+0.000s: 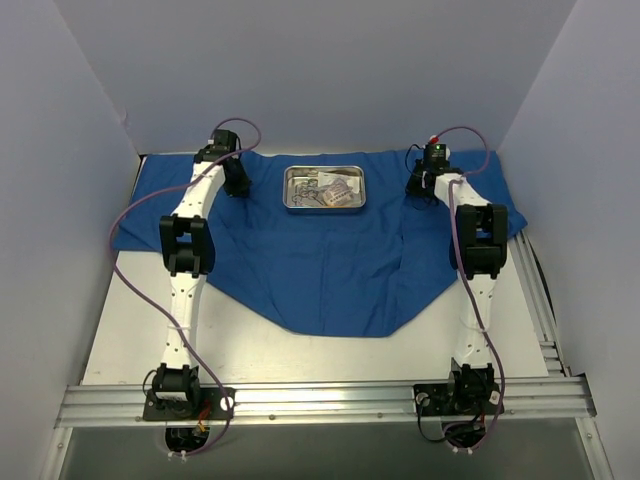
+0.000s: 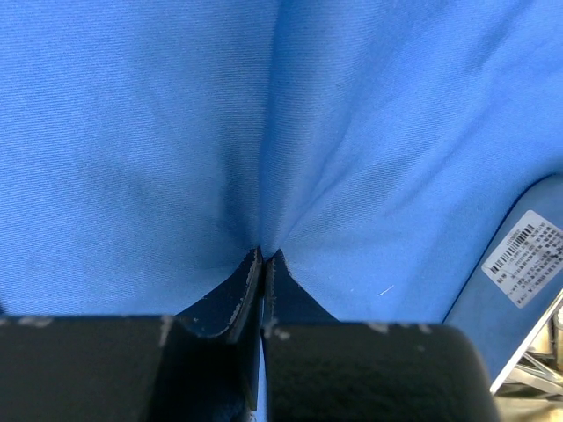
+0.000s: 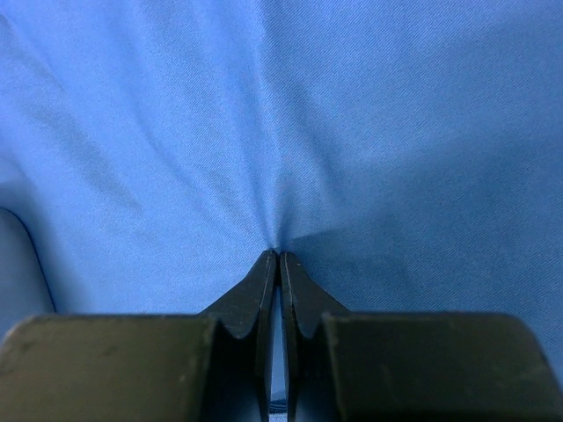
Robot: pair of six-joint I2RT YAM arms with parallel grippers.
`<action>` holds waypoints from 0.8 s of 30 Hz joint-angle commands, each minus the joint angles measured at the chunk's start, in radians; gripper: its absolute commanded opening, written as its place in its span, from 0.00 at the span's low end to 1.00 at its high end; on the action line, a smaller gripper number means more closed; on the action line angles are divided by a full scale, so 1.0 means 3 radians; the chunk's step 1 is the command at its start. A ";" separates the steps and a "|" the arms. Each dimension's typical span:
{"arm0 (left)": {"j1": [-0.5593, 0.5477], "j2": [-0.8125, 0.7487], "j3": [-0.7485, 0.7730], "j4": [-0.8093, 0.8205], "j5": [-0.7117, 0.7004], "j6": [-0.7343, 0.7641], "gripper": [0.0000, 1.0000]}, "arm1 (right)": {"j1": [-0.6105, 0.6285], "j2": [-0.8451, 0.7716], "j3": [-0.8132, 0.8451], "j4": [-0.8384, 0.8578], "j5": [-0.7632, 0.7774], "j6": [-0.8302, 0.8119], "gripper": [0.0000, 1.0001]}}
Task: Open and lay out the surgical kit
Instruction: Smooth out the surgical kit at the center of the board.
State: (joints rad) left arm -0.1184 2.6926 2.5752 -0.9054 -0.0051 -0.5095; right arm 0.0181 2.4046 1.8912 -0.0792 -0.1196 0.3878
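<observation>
Our left end effector [image 2: 264, 257] and right end effector [image 3: 279, 257], each clenched on the blue cloth wrap [image 1: 330, 280], flank the steel tray [image 1: 288, 190] along its long axis.

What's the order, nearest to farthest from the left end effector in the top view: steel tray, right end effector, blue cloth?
1. blue cloth, pinched in the left end effector.
2. steel tray, to its right.
3. right end effector, beyond the tray.

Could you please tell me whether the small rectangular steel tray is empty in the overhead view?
No, the small rectangular steel tray, sitting on the large blue cloth wrap, holds silver instruments and a pale packet.
</observation>
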 commanded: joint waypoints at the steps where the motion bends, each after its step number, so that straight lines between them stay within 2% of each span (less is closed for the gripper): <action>1: 0.0303 0.0090 -0.0050 0.0119 -0.0356 -0.0040 0.06 | -0.0234 0.0191 0.0067 -0.0258 0.0434 -0.0173 0.00; 5: 0.0364 0.0085 -0.0040 0.0083 -0.0351 -0.0071 0.06 | -0.0214 0.0202 0.0062 -0.0253 0.0276 -0.0152 0.00; 24: 0.0630 0.0055 0.0006 0.0017 -0.0295 0.0011 0.06 | -0.0106 0.0268 0.0129 -0.0140 0.0204 -0.0024 0.00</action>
State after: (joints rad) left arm -0.0437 2.6980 2.5752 -0.9039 0.1101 -0.5564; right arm 0.0280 2.4359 1.9274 -0.0578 -0.1890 0.4038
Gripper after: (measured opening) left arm 0.068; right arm 0.005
